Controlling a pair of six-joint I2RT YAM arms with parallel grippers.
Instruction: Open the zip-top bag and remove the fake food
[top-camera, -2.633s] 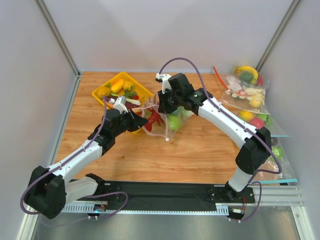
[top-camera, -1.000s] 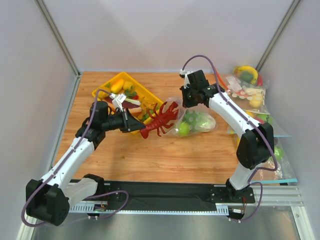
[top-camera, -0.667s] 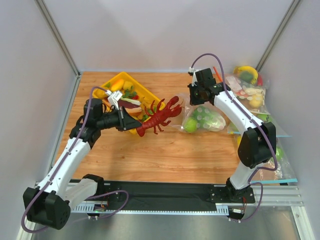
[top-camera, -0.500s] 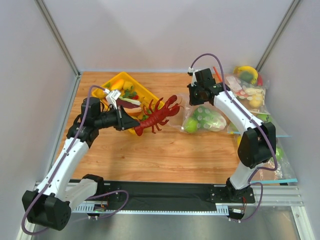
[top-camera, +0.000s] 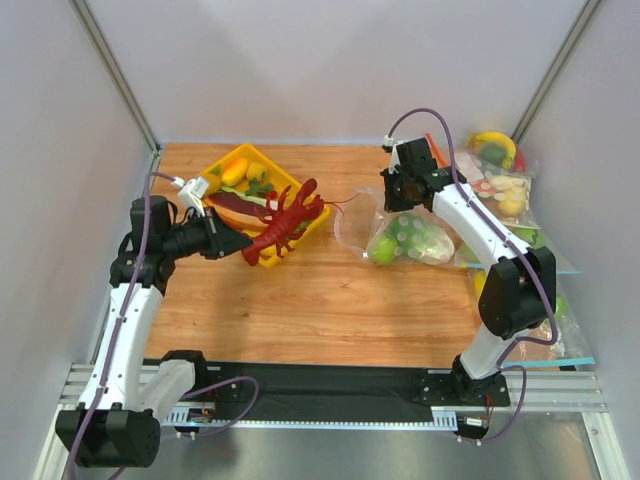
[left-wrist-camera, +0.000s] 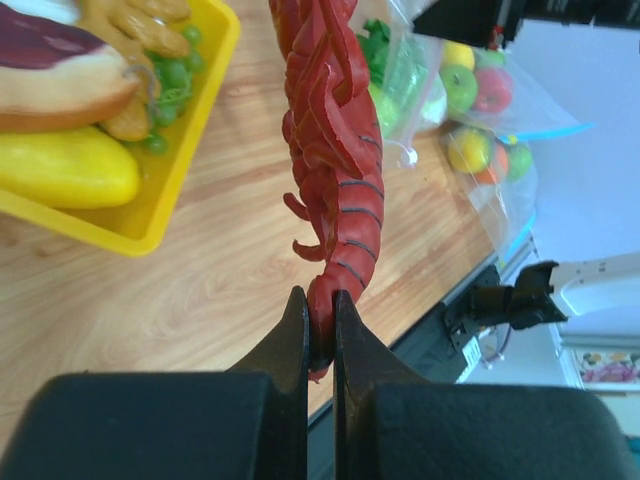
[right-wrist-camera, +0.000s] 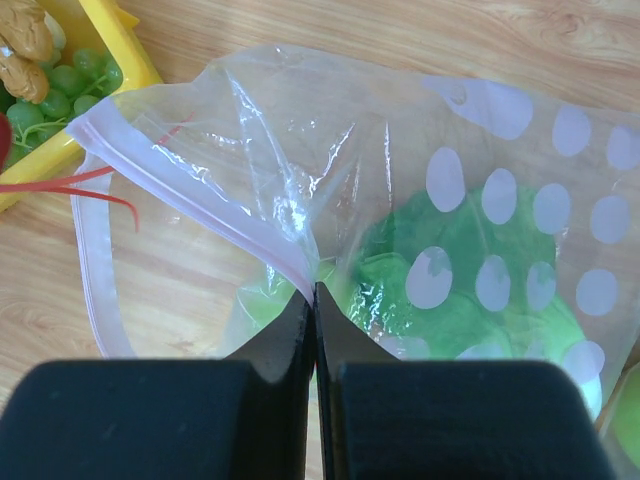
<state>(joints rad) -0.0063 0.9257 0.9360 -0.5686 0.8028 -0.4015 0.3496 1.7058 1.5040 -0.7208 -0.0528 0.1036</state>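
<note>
My left gripper (top-camera: 236, 248) (left-wrist-camera: 320, 318) is shut on the tail of the red lobster (top-camera: 283, 222) (left-wrist-camera: 330, 150) and holds it in the air over the near corner of the yellow tray (top-camera: 292, 187). My right gripper (top-camera: 397, 204) (right-wrist-camera: 314, 292) is shut on the pale pinkish zip strip (right-wrist-camera: 190, 190) of the clear zip-top bag (top-camera: 400, 235) (right-wrist-camera: 330, 150), whose mouth hangs open toward the left. Inside the bag lie the green-and-white lettuce head (top-camera: 420, 238) (right-wrist-camera: 470, 290) and the small round green fruit (top-camera: 382, 252) (right-wrist-camera: 262, 300).
The yellow tray (left-wrist-camera: 170, 190) holds a toy hot dog (top-camera: 232, 207) (left-wrist-camera: 60, 75), yellow fruits (top-camera: 235, 170) and green grapes (left-wrist-camera: 165, 85). Other clear bags of toy food (top-camera: 495, 185) are piled along the right wall. A black base strip (top-camera: 330, 385) runs along the near edge.
My left gripper has drawn the lobster out of the bag and carried it left, over the tray corner. My right gripper has moved right with the bag's strip.
</note>
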